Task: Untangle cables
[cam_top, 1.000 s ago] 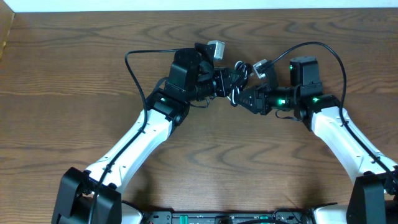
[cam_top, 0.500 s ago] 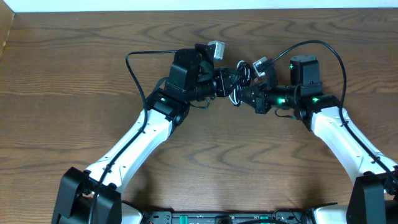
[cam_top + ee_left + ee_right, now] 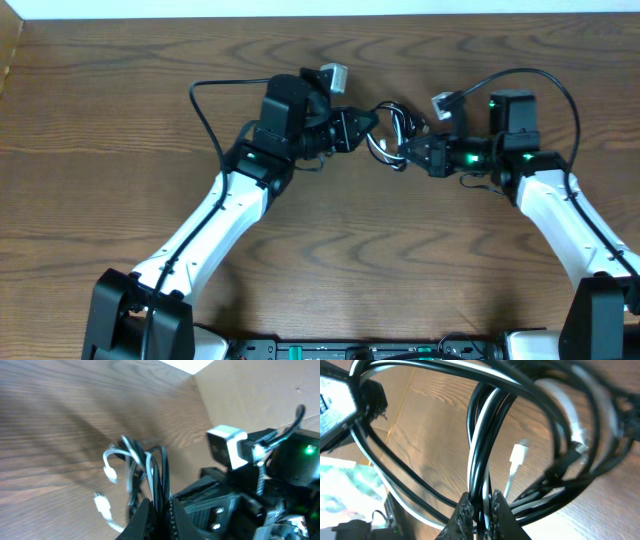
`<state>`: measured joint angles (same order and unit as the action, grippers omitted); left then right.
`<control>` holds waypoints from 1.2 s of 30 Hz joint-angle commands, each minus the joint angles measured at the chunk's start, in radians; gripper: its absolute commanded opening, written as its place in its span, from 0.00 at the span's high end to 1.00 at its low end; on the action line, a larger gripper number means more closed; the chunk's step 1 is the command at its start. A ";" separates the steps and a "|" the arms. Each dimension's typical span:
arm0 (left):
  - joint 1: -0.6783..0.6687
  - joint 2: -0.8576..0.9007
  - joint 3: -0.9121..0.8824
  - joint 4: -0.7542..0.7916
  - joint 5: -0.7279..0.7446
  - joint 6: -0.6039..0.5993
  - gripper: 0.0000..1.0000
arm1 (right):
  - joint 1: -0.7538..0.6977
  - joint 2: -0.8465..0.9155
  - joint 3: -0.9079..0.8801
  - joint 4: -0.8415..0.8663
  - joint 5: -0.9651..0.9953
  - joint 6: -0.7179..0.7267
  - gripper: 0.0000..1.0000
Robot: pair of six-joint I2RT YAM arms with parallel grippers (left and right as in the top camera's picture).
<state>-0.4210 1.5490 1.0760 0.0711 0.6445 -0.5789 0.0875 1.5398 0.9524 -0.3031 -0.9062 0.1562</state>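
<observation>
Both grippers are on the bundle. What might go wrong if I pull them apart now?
The left gripper and right gripper are both shut on the same knot of cables; pulling may tighten its loops. The right gripper pinches black and white strands together, so they may not separate. The loose white plug sits among the loops and could snag.

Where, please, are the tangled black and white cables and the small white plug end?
tangled black and white cables (image 3: 481,435), right wrist view, upright strands above the fingers.
small white plug end (image 3: 518,456), right wrist view, plug's middle.
</observation>
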 commanded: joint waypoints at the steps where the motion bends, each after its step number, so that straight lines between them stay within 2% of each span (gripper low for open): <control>1: 0.048 -0.002 0.018 -0.034 -0.081 0.086 0.92 | -0.053 -0.006 -0.003 -0.031 -0.003 -0.005 0.99; 10: 0.119 -0.002 0.018 -0.222 -0.248 0.223 0.93 | -0.171 -0.072 -0.003 -0.070 -0.006 -0.005 0.99; 18: 0.195 -0.002 0.018 -0.281 -0.297 0.269 0.92 | -0.318 -0.177 -0.003 -0.137 -0.006 -0.024 0.99; 24: 0.233 -0.002 0.018 -0.312 -0.297 0.275 0.93 | -0.415 -0.220 -0.003 -0.192 -0.006 -0.040 0.99; 30: 0.219 -0.002 0.018 -0.312 -0.253 0.275 0.92 | -0.408 -0.220 -0.003 -0.236 -0.013 -0.087 0.99; 31: 0.215 -0.002 0.018 -0.310 -0.243 0.275 0.92 | -0.402 -0.220 -0.003 -0.236 -0.016 -0.087 0.96; 33: 0.204 -0.003 0.018 -0.301 -0.215 0.271 0.93 | -0.387 -0.220 -0.003 -0.234 -0.022 -0.087 0.71; 34: 0.200 -0.004 0.018 -0.296 -0.200 0.269 0.92 | -0.380 -0.220 -0.003 -0.234 -0.024 -0.087 0.66; 36: 0.192 -0.008 0.018 -0.274 -0.144 0.258 0.93 | -0.366 -0.220 -0.003 -0.233 -0.040 -0.089 0.62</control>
<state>-0.2146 1.5490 1.0760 -0.2283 0.4042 -0.3271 -0.3050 1.3338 0.9524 -0.5346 -0.9108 0.0872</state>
